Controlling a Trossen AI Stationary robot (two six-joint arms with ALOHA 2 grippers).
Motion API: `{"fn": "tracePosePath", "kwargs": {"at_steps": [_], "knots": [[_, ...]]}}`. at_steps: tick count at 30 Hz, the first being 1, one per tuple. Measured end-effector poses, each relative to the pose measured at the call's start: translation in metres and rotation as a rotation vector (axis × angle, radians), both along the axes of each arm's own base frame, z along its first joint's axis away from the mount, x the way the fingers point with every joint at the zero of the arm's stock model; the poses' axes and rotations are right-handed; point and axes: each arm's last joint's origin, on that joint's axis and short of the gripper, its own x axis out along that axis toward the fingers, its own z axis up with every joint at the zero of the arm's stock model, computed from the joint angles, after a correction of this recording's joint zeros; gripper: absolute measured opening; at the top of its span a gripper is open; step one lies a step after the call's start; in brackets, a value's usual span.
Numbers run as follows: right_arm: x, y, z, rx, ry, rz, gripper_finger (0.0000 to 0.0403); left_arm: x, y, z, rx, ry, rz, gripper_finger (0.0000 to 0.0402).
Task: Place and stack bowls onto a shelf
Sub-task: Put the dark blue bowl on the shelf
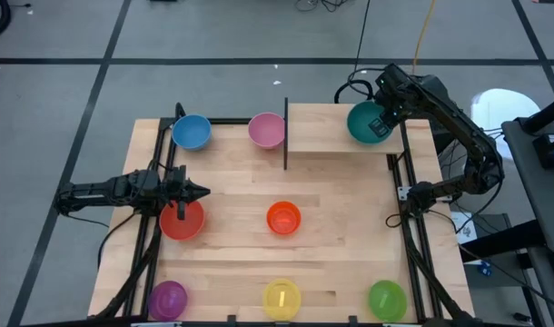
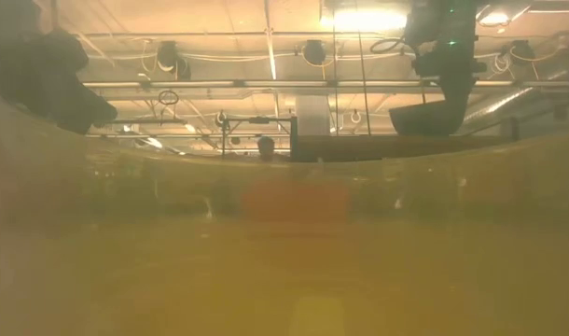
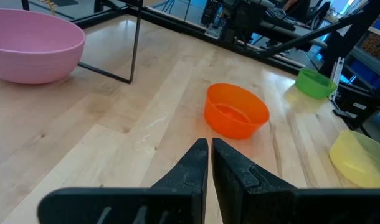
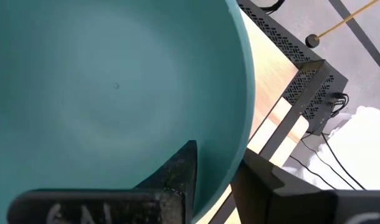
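The teal bowl (image 1: 363, 123) is over the small wooden shelf (image 1: 327, 127) at the far right, which has a black bar (image 1: 286, 136) along its left side. My right gripper (image 1: 383, 124) is part open around the bowl's rim. My left gripper (image 1: 202, 192) is shut and empty, just above the far side of the red bowl (image 1: 180, 222), pointing toward the orange bowl (image 3: 235, 112). On the tabletop rest the blue bowl (image 1: 192, 132), pink bowl (image 1: 266, 130), purple bowl (image 1: 168, 298), yellow bowl (image 1: 281, 298) and green bowl (image 1: 386, 298). My right gripper holds the teal bowl by its rim (image 4: 243, 146) on the side toward the table's right edge. One finger (image 4: 174, 177) is inside the bowl and the other (image 4: 274, 186) outside its wall. The fingers come from above, slanting down. The bowl is upright over the shelf; whether it rests there I cannot tell.
Black frame rails (image 1: 413, 227) run along the table's left and right edges. The pink bowl stands right beside the shelf's black bar. The yellow bowl fills the front of the low view (image 2: 284, 261). Bare tabletop (image 1: 350, 209) lies between the orange bowl and the right rail.
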Motion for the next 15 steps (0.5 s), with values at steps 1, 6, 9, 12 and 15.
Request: {"fn": "tracePosePath", "kwargs": {"at_steps": [1,6,9,12,15], "knots": [[0.0000,0.0000,0.0000,0.000,0.000,0.000,0.0081,0.0000,0.0000,0.0000,0.000,0.000,0.000,0.0026],[0.0000,0.0000,0.0000,0.000,0.001,0.005,0.0081,0.0000,0.0000,-0.0001,0.000,0.000,0.000,0.0026],[0.0000,0.0000,0.0000,0.000,0.002,0.006,0.0081,0.0000,0.0000,0.0000,0.000,0.000,0.000,0.0026],[0.0000,-0.0001,0.0000,0.000,0.003,0.009,0.0081,0.0000,0.0000,0.0000,0.000,0.000,0.000,0.0026],[-0.0004,0.0006,-0.0001,0.007,0.011,0.018,0.0080,0.0000,0.0000,-0.0001,0.000,0.000,0.000,0.0026]]}}
